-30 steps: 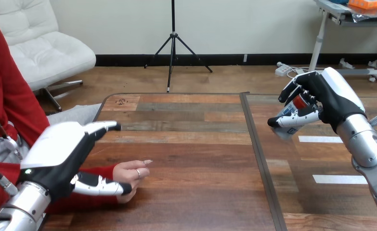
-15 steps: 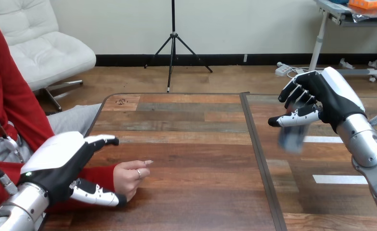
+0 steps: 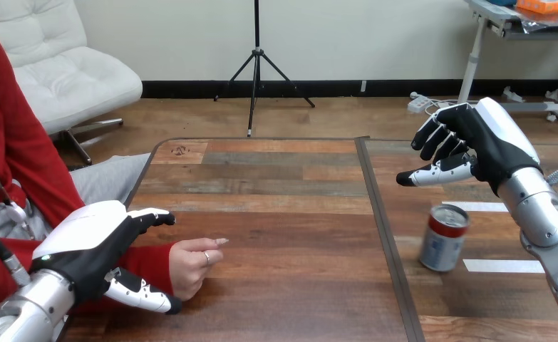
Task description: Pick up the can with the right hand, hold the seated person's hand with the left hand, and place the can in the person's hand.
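Can (image 3: 444, 239) is found on the counter (image 3: 283, 206), seemingly tilted, below the empty right robot hand (image 3: 481, 141); pickup is judged outstanding, and a lowered grasp is required.

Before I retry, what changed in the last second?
The can dropped out of the right hand and is now on the table below it, slightly tilted; that hand is mostly closed, empty. The left hand drew back a little. The person's hand stayed put.

The can (image 3: 444, 238) has fallen from the right hand (image 3: 475, 146), now empty, onto the table (image 3: 283, 214) below.
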